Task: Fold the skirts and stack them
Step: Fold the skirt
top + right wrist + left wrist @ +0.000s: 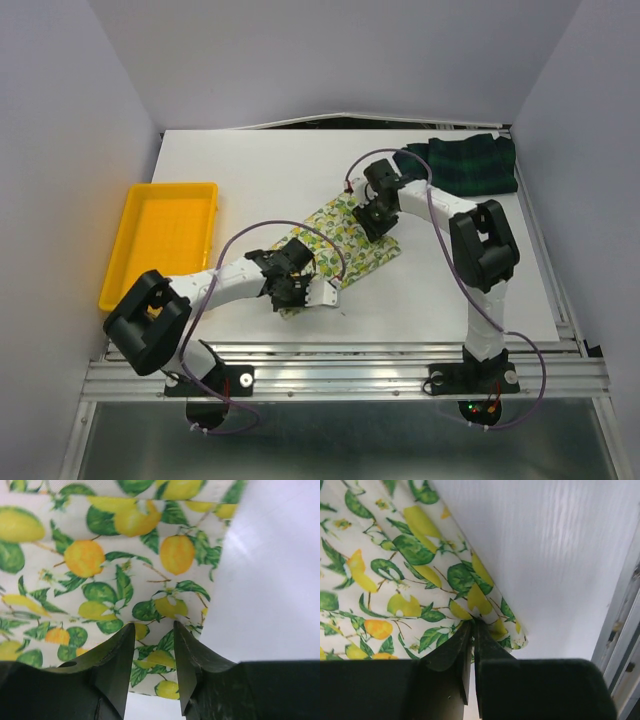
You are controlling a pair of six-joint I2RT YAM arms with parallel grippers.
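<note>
The lemon-print skirt (350, 243) lies flat in the middle of the table. My left gripper (298, 288) is at its near corner and is shut on the hem, as the left wrist view shows (472, 623), with the skirt (395, 570) spreading away from the pinch. My right gripper (372, 218) is over the skirt's far edge; in the right wrist view it is open (154, 626), its fingertips resting on or just above the cloth (100, 565) near its edge. The plaid skirt (465, 164) lies bunched at the far right corner.
A yellow plastic tray (130, 240) sits at the left side of the table. The table's near edge with metal rails (340, 365) runs just to the near side of the left gripper. White walls enclose the table.
</note>
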